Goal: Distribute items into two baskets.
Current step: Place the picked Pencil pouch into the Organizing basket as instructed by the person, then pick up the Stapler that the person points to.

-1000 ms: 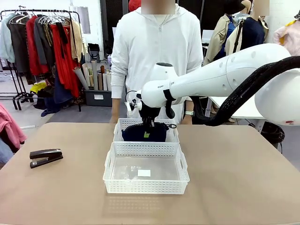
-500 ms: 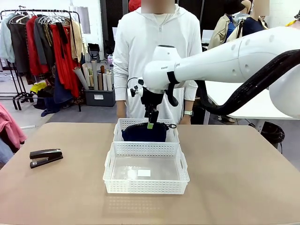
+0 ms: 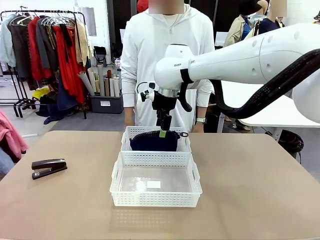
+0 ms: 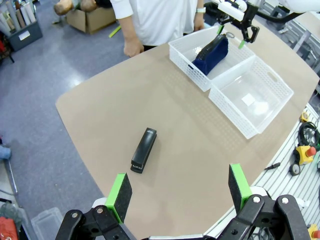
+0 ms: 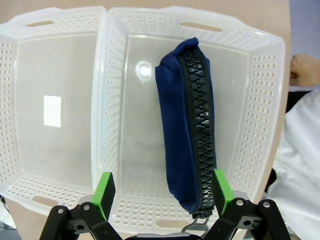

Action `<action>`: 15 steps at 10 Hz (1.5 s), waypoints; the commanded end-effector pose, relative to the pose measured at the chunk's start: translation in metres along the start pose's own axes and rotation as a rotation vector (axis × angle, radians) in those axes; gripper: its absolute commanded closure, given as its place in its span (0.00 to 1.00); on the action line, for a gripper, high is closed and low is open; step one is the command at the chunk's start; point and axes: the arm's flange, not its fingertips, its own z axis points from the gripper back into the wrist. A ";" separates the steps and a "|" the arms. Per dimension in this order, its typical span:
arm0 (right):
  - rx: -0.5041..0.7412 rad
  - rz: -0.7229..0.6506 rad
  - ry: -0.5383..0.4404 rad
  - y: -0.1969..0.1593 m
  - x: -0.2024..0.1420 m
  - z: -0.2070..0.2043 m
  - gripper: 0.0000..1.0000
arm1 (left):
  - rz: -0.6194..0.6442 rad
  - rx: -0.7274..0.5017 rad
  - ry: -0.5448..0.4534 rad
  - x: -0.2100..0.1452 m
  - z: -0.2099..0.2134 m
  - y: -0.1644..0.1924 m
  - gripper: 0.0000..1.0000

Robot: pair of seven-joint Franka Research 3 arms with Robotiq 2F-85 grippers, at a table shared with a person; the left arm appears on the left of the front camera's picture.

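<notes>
The dark navy pouch [image 3: 154, 142] lies on its edge, zipper up, in the far white basket [image 3: 183, 145]. My right gripper [image 3: 162, 129] hangs open just above it, apart from the fabric. From the right wrist, the pouch [image 5: 187, 130] lies between and below the open green pads [image 5: 104, 192] of my right gripper [image 5: 163, 192]. The larger near basket [image 3: 156, 197] holds just its white label [image 3: 154, 184]. The black stapler [image 3: 49, 167] rests at the table's left. My left gripper [image 4: 179, 186] is open high up, off to the side of the stapler [image 4: 144, 150].
A person in a white hoodie [image 3: 167, 60] stands at the far edge behind the baskets, one hand [image 5: 305, 70] near the table's rim. Clothes racks [image 3: 45, 50] stand at the back left. Bare tabletop [image 3: 250, 185] lies on both sides of the baskets.
My right gripper has opened, let go of the pouch and risen out of the far basket. The pouch stays in that basket. The stapler has not moved.
</notes>
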 end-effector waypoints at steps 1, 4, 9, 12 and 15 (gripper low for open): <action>-0.017 0.003 0.003 -0.002 0.000 0.000 0.00 | -0.012 -0.010 -0.010 0.001 0.000 0.000 0.00; -0.017 0.003 0.003 -0.002 0.000 0.000 0.00 | -0.012 -0.010 -0.010 0.001 0.000 0.000 0.00; -0.017 0.003 0.003 -0.002 0.000 0.000 0.00 | -0.012 -0.010 -0.010 0.001 0.000 0.000 0.00; -0.017 0.003 0.003 -0.002 0.000 0.000 0.00 | -0.012 -0.010 -0.010 0.001 0.000 0.000 0.00; 0.024 -0.009 -0.037 -0.001 -0.001 0.006 0.00 | -0.012 -0.010 -0.010 0.001 0.000 0.000 0.00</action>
